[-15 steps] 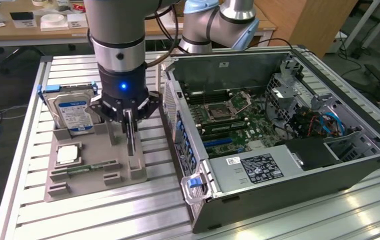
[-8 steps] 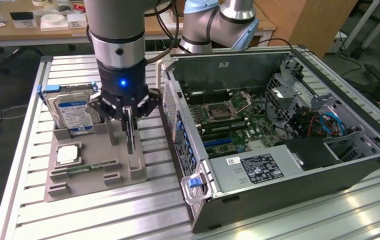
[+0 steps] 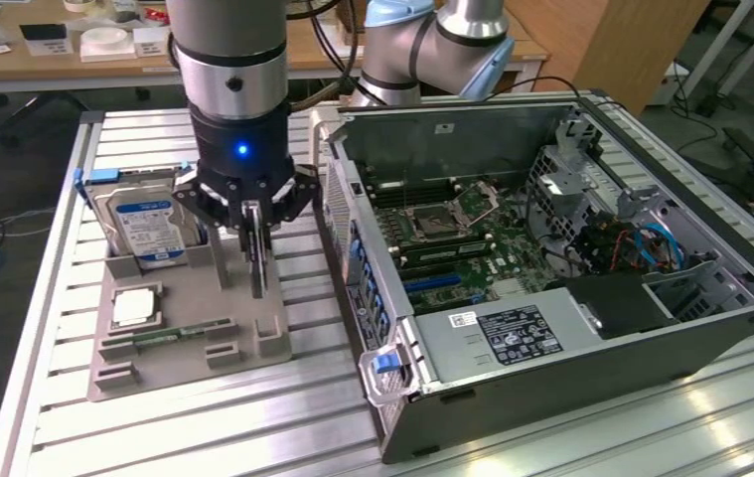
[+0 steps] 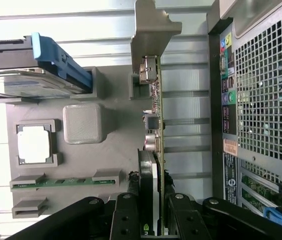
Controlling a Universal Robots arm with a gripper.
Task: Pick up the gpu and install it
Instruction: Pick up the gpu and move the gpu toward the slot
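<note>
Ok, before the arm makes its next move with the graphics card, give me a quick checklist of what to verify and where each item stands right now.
1. The pincer is centred over the gpu, with the card between its two sides: ok.
2. The pincer is closed firmly on the gpu: cannot tell.
3. The gpu hangs upright in the pincer, clear of the grey tray: ok.
4. The hard drive stands in its own tray slot, apart from the gpu: ok.
5. The computer case lies with its side open and the motherboard exposed: ok.
</note>
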